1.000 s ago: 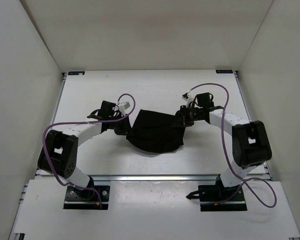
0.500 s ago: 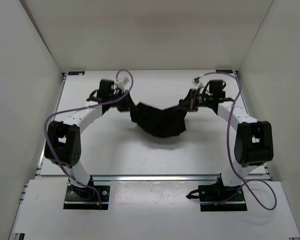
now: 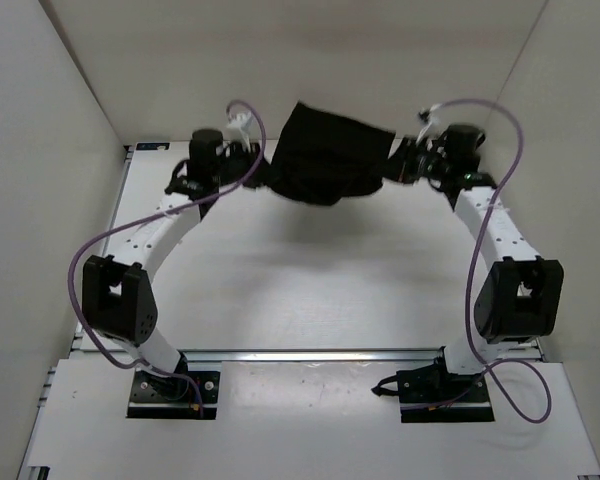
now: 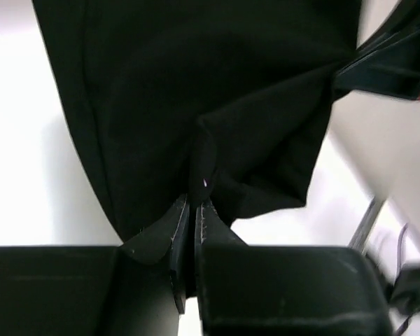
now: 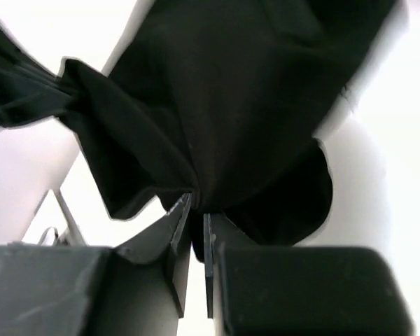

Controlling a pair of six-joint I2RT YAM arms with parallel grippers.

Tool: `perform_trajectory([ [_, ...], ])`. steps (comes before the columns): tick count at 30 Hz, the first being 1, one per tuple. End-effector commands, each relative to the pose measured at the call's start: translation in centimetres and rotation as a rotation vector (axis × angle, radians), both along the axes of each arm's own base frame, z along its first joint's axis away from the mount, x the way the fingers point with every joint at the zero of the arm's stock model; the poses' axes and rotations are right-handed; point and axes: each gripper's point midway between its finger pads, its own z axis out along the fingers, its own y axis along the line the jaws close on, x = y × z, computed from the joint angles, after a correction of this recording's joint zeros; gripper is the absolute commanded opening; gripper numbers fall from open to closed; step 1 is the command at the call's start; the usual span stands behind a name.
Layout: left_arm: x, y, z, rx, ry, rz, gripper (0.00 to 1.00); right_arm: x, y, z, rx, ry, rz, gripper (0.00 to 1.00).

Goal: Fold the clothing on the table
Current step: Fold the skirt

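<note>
Where the garment hangs: the black garment [image 3: 330, 155] is up in the air over the far part of the tabletop [image 3: 310, 280], close to the back wall, and no part of it seems to touch the surface
Left side: the left claw [image 3: 265, 172] is clenched on a small bunch of cloth at the garment's left edge; in the left wrist view its two fingers stand almost together with the fabric coming out between them
Right side: the right claw [image 3: 395, 165] is grasping the opposite edge in the same way, tight on a gathered fold
Why it is held so: I think that two grips on opposite sides let the cloth hang by its own weight, so it can open out before it is laid flat
Shape of the cloth: spread between the arms, with a loose, rounded lower edge and some creases near each pinch
Stage of the task: as far as I can judge, no fold is made yet
Next need: to lower both sides evenly
Risk: the pinches are small, so one edge may slip out
</note>
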Motion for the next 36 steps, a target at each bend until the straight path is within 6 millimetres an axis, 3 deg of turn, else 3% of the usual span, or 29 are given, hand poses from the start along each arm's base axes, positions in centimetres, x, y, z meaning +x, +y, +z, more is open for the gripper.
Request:
perform_trajectory([
  [1,-6.4,1.2,-14.1,0.192,0.274,-0.01,0.0,-5.7,-0.4,-15.6,-0.156,0.364,-0.048,0.09],
  [2,-8.0,0.7,-14.8,0.22,0.271,-0.029,0.0,-8.0,-0.5,-18.4,-0.158,0.44,-0.049,0.12],
  [3,-10.6,1.3,-18.3,0.265,0.356,-0.04,0.0,-9.1,-0.3,-19.5,-0.165,0.47,-0.044,0.15],
  [4,-13.0,1.1,-20.1,0.291,0.392,-0.071,0.0,-11.4,0.2,-21.7,-0.169,0.545,-0.023,0.16],
  [8,-19.0,1.3,-24.0,0.307,0.515,-0.122,0.0,-16.0,1.7,-24.8,-0.214,0.628,0.034,0.22],
  [11,-19.8,1.8,-24.2,0.29,0.535,-0.122,0.0,-16.9,3.0,-24.5,-0.225,0.606,0.082,0.36],
  [13,-20.0,2.3,-24.4,0.301,0.55,-0.123,0.0,-16.9,3.3,-24.2,-0.232,0.583,0.089,0.5],
  [17,-20.1,2.8,-24.7,0.314,0.558,-0.123,0.0,-17.2,3.7,-24.0,-0.226,0.599,0.08,0.66],
  [23,-21.5,2.7,-24.7,0.294,0.567,-0.163,0.0,-19.8,4.0,-24.3,-0.222,0.688,0.07,0.69],
  [25,-22.1,2.6,-24.6,0.291,0.551,-0.204,0.06,-21.1,4.0,-24.9,-0.222,0.723,0.083,0.68],
  [26,-22.9,2.5,-24.5,0.288,0.562,-0.234,0.22,-21.3,4.1,-24.8,-0.218,0.719,0.083,0.67],
  [28,-23.2,2.7,-24.4,0.318,0.549,-0.253,0.77,-22.1,4.1,-25.3,-0.222,0.744,0.085,0.65],
  [30,-23.5,3.3,-24.3,0.339,0.562,-0.241,0.99,-22.5,4.3,-25.5,-0.23,0.754,0.101,0.63],
  [33,-22.8,4.4,-23.3,0.316,0.56,-0.167,0.99,-23.1,4.6,-25.9,-0.229,0.78,0.121,0.58],
  [36,-21.0,6.3,-22.7,0.231,0.608,0.022,0.99,-23.8,5.3,-26.7,-0.228,0.799,0.15,0.54],
])
